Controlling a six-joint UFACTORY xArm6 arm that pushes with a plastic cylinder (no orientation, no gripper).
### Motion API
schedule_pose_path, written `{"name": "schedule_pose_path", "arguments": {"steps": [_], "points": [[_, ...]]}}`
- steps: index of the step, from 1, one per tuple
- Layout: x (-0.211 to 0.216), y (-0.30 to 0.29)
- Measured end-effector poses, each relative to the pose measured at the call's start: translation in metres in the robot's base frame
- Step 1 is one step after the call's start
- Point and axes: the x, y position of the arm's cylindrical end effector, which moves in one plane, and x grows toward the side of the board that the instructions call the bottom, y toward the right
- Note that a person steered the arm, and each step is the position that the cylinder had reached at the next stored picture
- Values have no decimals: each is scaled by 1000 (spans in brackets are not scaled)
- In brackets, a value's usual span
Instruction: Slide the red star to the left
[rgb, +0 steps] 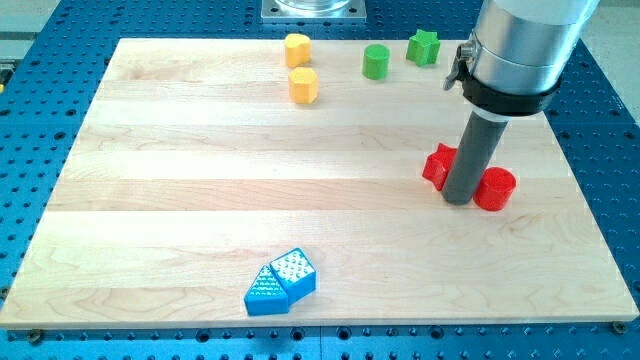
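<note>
The red star (436, 165) lies on the wooden board (200, 180) at the view's right, partly hidden behind my dark rod. My tip (459, 200) rests on the board just right of the star, between it and a red cylinder (495, 189) that sits close on the rod's right. The rod appears to touch or nearly touch both red blocks.
Two yellow blocks (297, 49) (304, 86) sit near the view's top centre. A green cylinder (376, 62) and a green star (424, 46) sit at the top right. Two blue blocks (281, 282) lie together near the bottom edge.
</note>
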Motion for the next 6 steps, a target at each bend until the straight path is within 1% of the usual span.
{"name": "schedule_pose_path", "arguments": {"steps": [1,2,3,4,5,6], "points": [[-40,1],[-47,-48],[-48,19],[-50,-24],[-51,-7],[-70,26]]}}
